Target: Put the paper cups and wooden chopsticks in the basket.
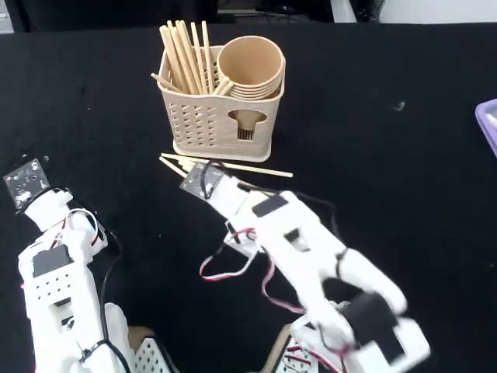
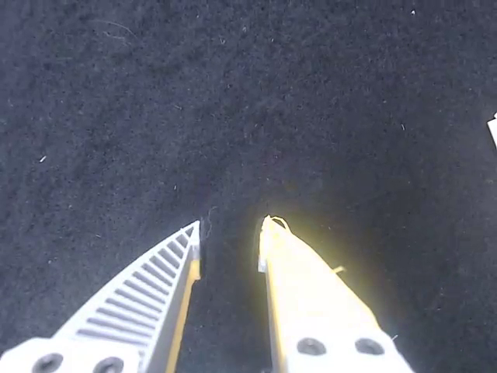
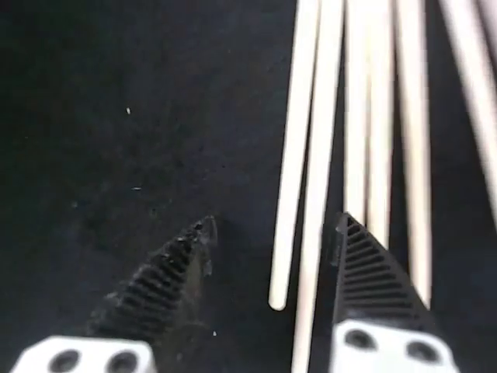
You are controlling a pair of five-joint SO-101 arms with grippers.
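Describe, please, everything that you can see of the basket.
The basket is beige and looks like plastic. Its walls have rows of small holes, and the front wall has a mushroom-shaped cutout. It stands upright on the black table, toward the far side. Inside, chopsticks lean in one part and stacked cups sit in the other. Loose chopsticks lie on the table just before its base; whether they touch it is unclear.

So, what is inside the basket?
Inside the basket, a bundle of wooden chopsticks stands beside a stack of paper cups. The basket wall covers their lower parts, so the bottom cannot be seen.
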